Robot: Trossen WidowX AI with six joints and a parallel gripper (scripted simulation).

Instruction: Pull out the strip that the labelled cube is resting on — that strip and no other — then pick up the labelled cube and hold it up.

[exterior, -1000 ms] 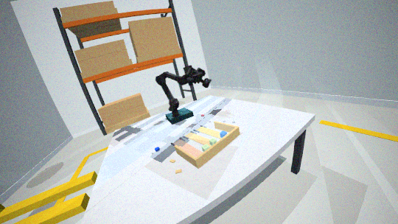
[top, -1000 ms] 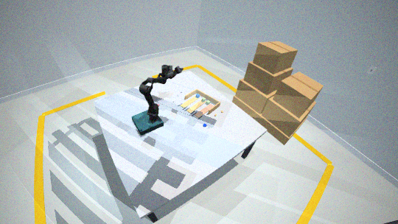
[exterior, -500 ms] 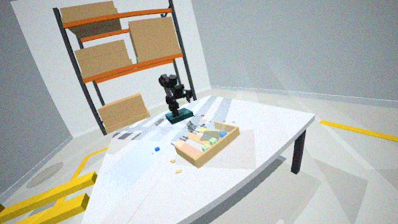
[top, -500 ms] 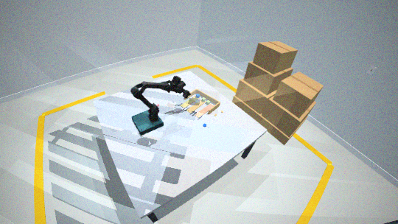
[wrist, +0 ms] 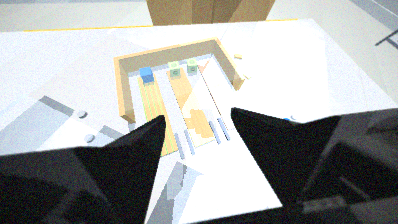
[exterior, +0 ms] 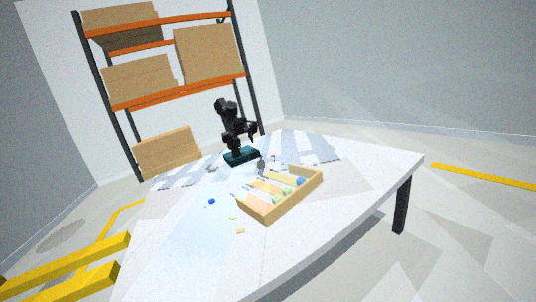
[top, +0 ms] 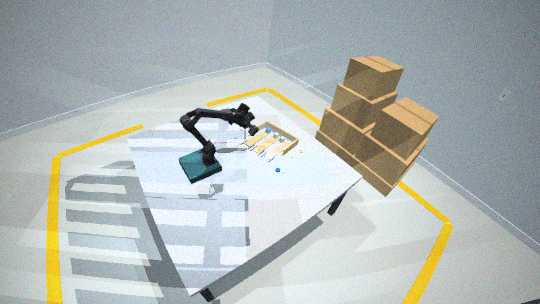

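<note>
Black fingers of the gripper (top: 253,130) (exterior: 251,137) (wrist: 198,114) stand partway open, with nothing between the tips, and I record them raised above the table (top: 300,195) (exterior: 342,194) (wrist: 295,65). Ahead of the gripper and below it is the wooden tray (top: 295,144) (exterior: 294,201) (wrist: 170,48), open on the side nearest the fingers. I count three strips: a yellow-green striped strip (top: 255,138) (exterior: 281,178) (wrist: 156,112) to the gripper's left, an orange strip (top: 265,144) (exterior: 263,187) (wrist: 181,89) in the middle, and a pink strip (top: 279,148) (exterior: 254,200) (wrist: 204,65) to its right. A blue cube (top: 268,130) (exterior: 301,181) (wrist: 146,75) sits at the far end of the striped one. Two green cubes stand beyond the fingertips: the nearer-to-middle green cube (top: 275,135) (exterior: 287,190) (wrist: 174,69) at the far end of the orange strip, the right-hand green cube (top: 282,139) (exterior: 277,199) (wrist: 192,66) just beside it. Both bear a dark mark in the wrist view; I cannot tell which is the labelled cube. Thin grey rods (wrist: 188,142) stand in pairs nearer the gripper, by the strips' near ends.
</note>
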